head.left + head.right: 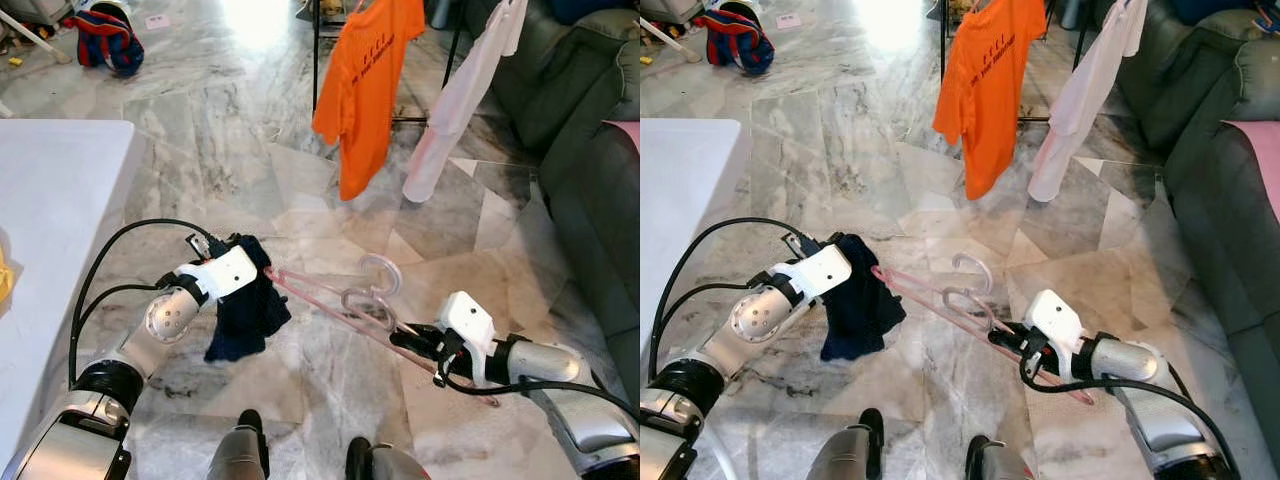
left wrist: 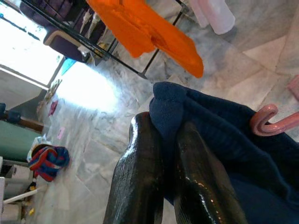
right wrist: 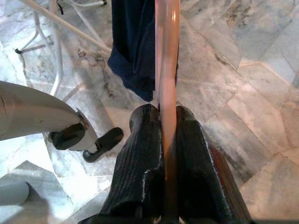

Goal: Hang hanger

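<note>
Right gripper fingers clenched on pink hanger; left gripper pinches navy garment. Keep hanger level approaching rack.

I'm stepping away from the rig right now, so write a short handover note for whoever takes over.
Left gripper: shut on the dark blue garment, held above the floor.
Right gripper: shut on the pink hanger; its far end is at the garment's edge.
Drying rack stands ahead with an orange shirt and a white garment hanging.
Done: garment and hanger both in grip.
Left: seat the garment on the hanger, hang it on the rack.
</note>
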